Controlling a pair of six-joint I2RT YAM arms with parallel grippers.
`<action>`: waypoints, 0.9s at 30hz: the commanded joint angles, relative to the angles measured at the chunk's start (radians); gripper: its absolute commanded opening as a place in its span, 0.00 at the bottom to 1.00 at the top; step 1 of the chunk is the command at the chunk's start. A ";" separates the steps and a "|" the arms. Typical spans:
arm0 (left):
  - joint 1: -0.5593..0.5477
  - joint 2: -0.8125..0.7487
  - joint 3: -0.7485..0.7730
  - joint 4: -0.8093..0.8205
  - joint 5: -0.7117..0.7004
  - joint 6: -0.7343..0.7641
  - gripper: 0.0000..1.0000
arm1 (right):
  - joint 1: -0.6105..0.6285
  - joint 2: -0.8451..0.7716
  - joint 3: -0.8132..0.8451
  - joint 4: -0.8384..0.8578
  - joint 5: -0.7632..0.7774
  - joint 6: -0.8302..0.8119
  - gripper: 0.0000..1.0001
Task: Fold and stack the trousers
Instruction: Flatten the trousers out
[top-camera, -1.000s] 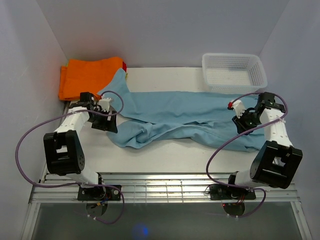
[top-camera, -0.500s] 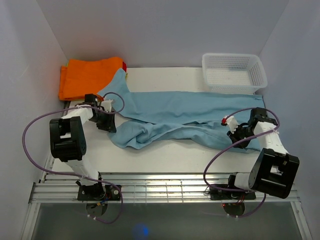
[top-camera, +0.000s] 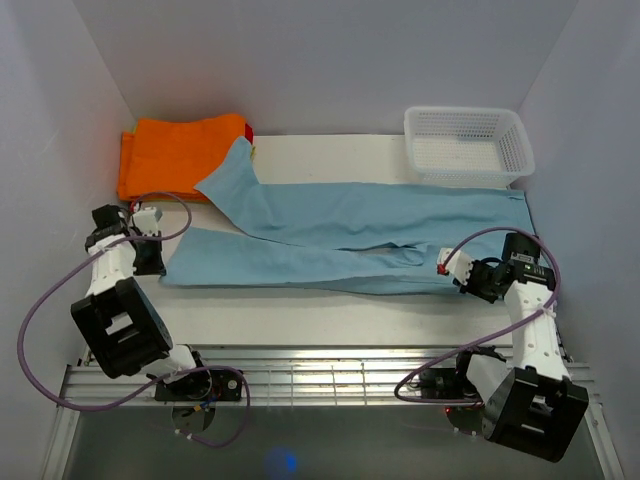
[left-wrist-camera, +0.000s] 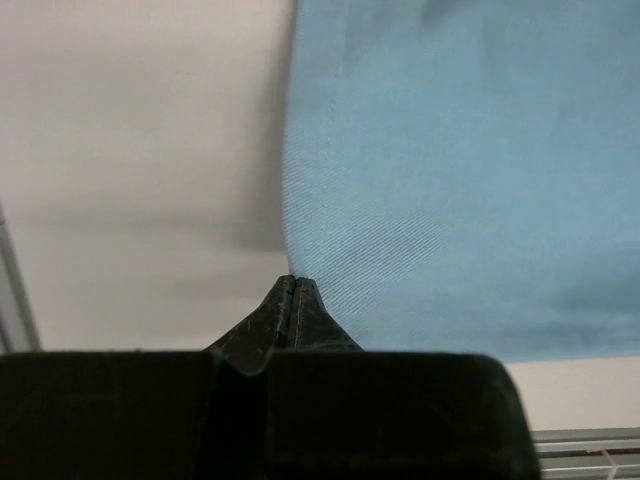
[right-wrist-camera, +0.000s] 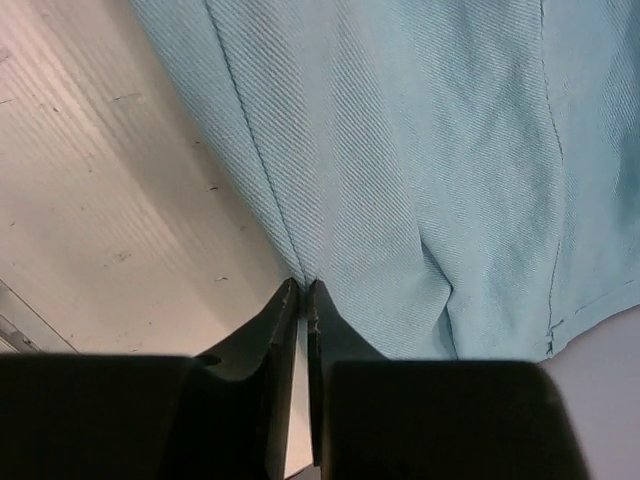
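Observation:
The light sky-blue trousers lie spread across the white table, both legs running leftward and the waist at the right. The near leg is stretched flat and straight. My left gripper is at the left end of that near leg, jaws shut on the cloth's edge; in the left wrist view the trousers meet the closed tips of the gripper. My right gripper is at the near edge of the waist end, and in the right wrist view that gripper is shut on a pinched fold of the trousers.
An orange folded garment lies at the back left, with the far leg's end overlapping its corner. A white mesh basket stands at the back right. Side walls are close to both arms. Metal rails run along the table's near edge.
The left gripper shut on the near leg's end and drew it leftward, straightening the bunched cloth. The right gripper moved nearer the front edge, gripping the waist end.

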 joint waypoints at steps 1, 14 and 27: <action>0.093 -0.068 0.007 -0.031 -0.060 0.105 0.00 | 0.004 -0.073 -0.046 -0.026 -0.016 -0.154 0.18; 0.359 -0.042 -0.089 -0.048 -0.091 0.312 0.07 | -0.025 -0.067 0.121 -0.090 -0.014 -0.047 0.91; 0.324 -0.049 0.251 -0.345 0.250 0.443 0.93 | -0.102 0.391 0.395 -0.352 -0.007 0.170 0.48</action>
